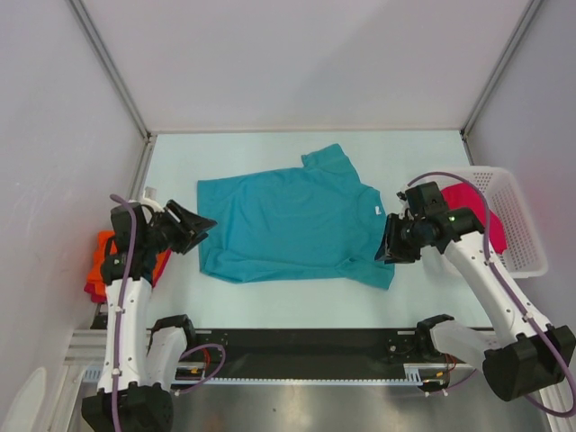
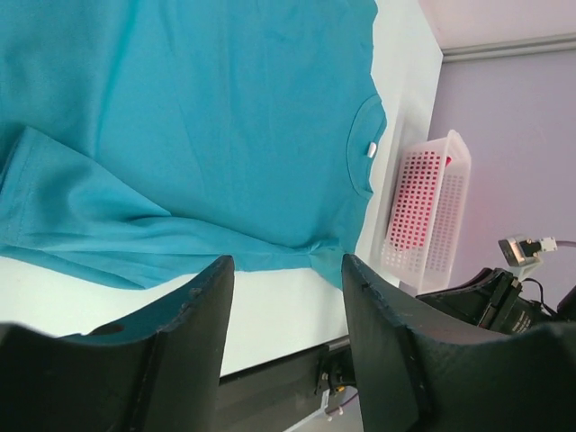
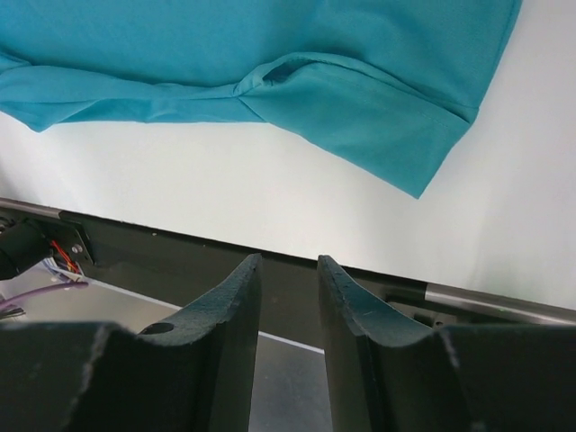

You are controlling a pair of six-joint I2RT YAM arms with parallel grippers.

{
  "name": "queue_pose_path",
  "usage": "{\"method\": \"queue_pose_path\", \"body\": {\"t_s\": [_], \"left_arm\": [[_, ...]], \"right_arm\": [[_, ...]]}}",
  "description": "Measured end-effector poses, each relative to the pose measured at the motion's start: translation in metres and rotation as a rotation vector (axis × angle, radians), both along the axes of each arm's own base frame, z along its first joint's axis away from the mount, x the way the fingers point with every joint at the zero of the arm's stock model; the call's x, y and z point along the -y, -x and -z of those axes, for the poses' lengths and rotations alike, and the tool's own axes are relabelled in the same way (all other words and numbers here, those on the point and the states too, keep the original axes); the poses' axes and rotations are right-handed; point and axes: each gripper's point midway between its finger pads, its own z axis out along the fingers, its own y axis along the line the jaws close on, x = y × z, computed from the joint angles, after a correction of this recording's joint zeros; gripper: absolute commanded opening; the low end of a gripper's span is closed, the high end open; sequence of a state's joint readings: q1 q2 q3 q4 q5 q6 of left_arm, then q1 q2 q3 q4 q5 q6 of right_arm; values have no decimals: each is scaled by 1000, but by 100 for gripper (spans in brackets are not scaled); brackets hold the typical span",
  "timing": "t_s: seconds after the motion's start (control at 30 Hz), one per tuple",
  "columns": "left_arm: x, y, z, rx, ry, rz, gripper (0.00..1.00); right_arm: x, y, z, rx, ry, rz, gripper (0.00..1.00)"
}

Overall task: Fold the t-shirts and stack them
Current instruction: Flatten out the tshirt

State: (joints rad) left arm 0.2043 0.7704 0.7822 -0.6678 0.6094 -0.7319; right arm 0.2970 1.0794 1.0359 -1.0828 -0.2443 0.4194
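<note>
A teal t-shirt [image 1: 288,220] lies spread flat on the white table, neck and white label [image 1: 373,209] to the right, hem to the left. My left gripper [image 1: 205,225] is open and empty at the hem's edge. In the left wrist view the shirt [image 2: 180,117] lies beyond my open left gripper [image 2: 288,270]. My right gripper [image 1: 385,247] hovers by the shirt's near right sleeve, jaws narrowly apart and empty. The right wrist view shows that sleeve [image 3: 378,126] above my right gripper [image 3: 288,265]. A magenta-pink shirt [image 1: 468,202] lies in the basket. Orange [image 1: 106,245] and dark red [image 1: 94,288] shirts lie at the far left.
A white lattice basket [image 1: 522,234] stands at the table's right edge; it also shows in the left wrist view [image 2: 423,207]. A black rail [image 1: 297,346] runs along the near edge between the arm bases. Grey walls close in the back and sides.
</note>
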Motion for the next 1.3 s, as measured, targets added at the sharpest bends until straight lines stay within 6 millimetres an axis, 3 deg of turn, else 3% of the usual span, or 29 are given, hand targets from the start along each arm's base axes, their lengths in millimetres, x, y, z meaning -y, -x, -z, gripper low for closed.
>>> {"method": "queue_pose_path", "body": {"t_s": [0.13,0.27,0.5,0.63,1.03,1.3], "left_arm": [[-2,-8,11,-16,8,-10,57],[-5,-26,30,-72,38,-23,58],[-10,-65,63,-153,84,-36,57],[-6,-85,80,-184,123,-23,57],[19,-110,111,-219,184,40,54],[46,-105,130,-248,221,113,49]], "right_arm": [[-8,-7,9,-9,-10,-8,35],[-24,-26,22,-20,-29,-28,35],[-70,-65,57,-52,-37,-114,33],[-88,-77,68,-48,-47,-148,33],[-97,-87,85,-39,-49,-161,32],[-96,-87,90,-46,-36,-163,32]]}}
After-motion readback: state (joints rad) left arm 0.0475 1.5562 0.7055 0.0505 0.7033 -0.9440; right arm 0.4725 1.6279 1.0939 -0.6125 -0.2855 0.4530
